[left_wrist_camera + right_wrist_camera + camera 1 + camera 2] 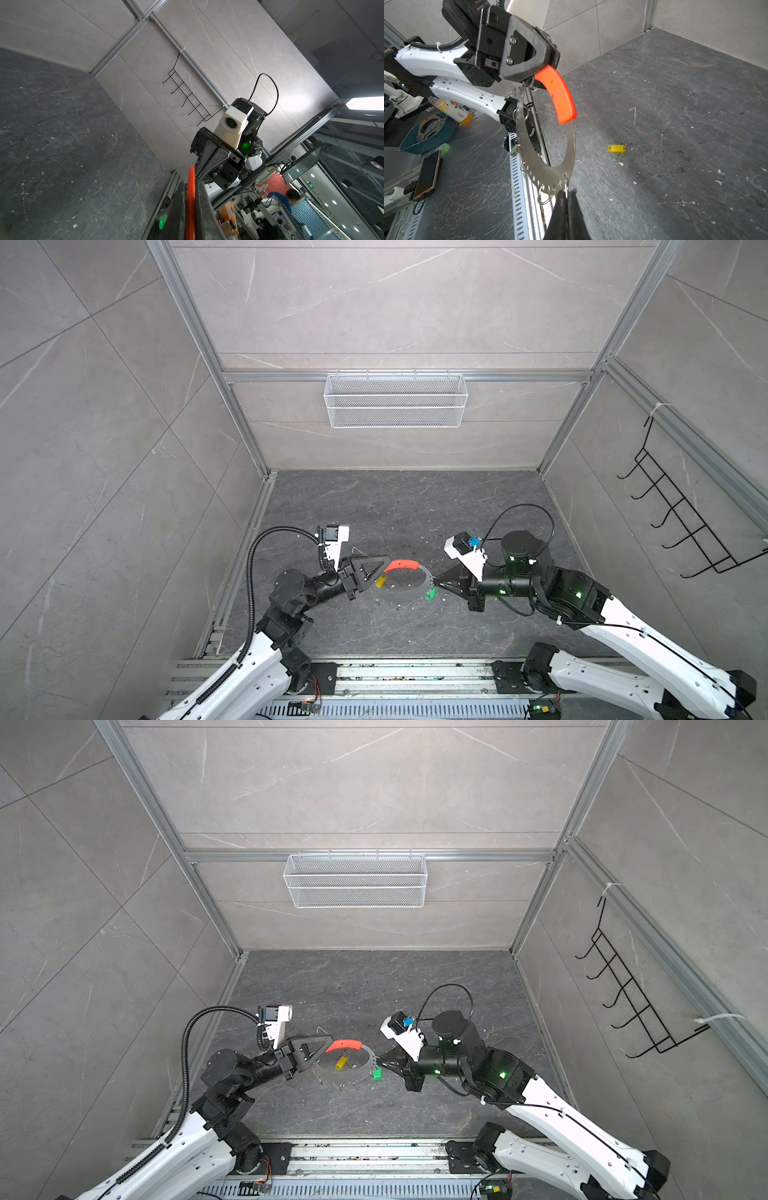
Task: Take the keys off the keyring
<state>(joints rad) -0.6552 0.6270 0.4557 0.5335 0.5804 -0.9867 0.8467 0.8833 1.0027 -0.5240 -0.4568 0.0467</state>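
The keyring (pixel 426 574) (pixel 368 1052) (pixel 527 145) is a flat silver perforated hoop with a red sleeve (pixel 402 564) (pixel 560 97), and it is held up off the floor. My left gripper (pixel 388 562) (pixel 331 1041) (pixel 192 182) is shut on the red sleeve (pixel 190 197). My right gripper (pixel 435 580) (pixel 379 1061) (pixel 566 192) is shut on a small silver split ring at the hoop's opposite rim. The green key (pixel 431 593) (pixel 377 1074) hangs just under those fingertips. The yellow key (pixel 380 582) (pixel 341 1063) (pixel 616 148) lies loose on the dark floor below the hoop.
A white wire basket (pixel 395 400) hangs on the back wall. A black hook rack (pixel 681 510) is on the right wall. An aluminium rail (pixel 374 672) runs along the front edge. Small pale specks dot the floor around the hoop.
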